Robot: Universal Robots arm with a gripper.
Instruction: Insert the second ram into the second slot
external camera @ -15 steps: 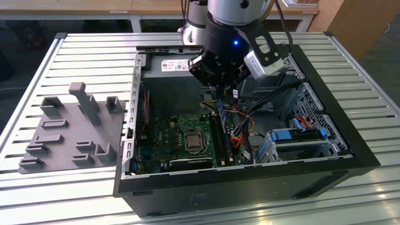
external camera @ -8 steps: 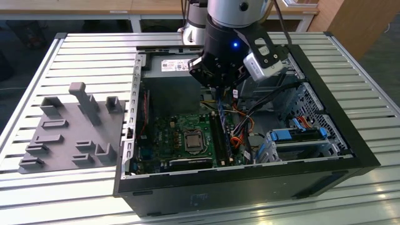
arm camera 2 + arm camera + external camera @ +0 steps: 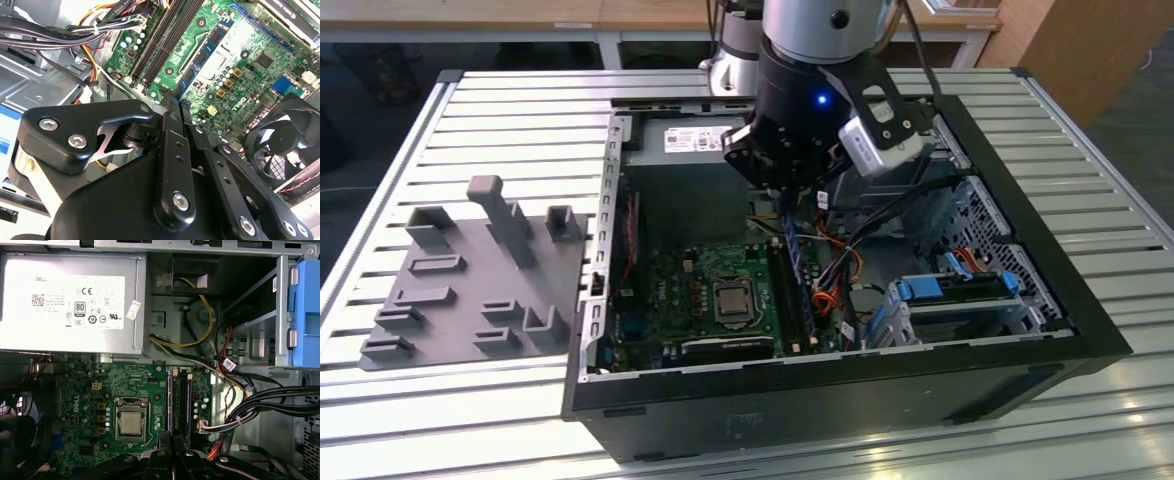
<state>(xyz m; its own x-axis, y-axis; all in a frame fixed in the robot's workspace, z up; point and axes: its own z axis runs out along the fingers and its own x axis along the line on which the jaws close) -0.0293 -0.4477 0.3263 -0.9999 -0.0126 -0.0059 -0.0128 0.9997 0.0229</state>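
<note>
My gripper (image 3: 787, 205) hangs inside the open computer case (image 3: 987, 370), shut on the second ram (image 3: 790, 240), a thin blue stick held on edge below the fingers. In the second wrist view the black fingers (image 3: 170, 130) meet at the gripper tip (image 3: 172, 100), and the second ram (image 3: 202, 55) with its dark chips reaches out over the green motherboard (image 3: 260, 80). The dark memory slots (image 3: 160, 45) run alongside it. In the first wrist view the ram (image 3: 170, 405) shows edge-on, just beside the slots (image 3: 184, 405), on the processor side. Whether it touches a slot I cannot tell.
The silver power supply (image 3: 70, 300) fills the case's far end. A processor socket (image 3: 132, 422) sits beside the slots, with a black fan (image 3: 285, 145) past it. Cable bundles (image 3: 260, 405) and blue drive-bay clips (image 3: 961, 285) crowd the other side. A grey fixture (image 3: 480, 270) lies at the exterior view's left.
</note>
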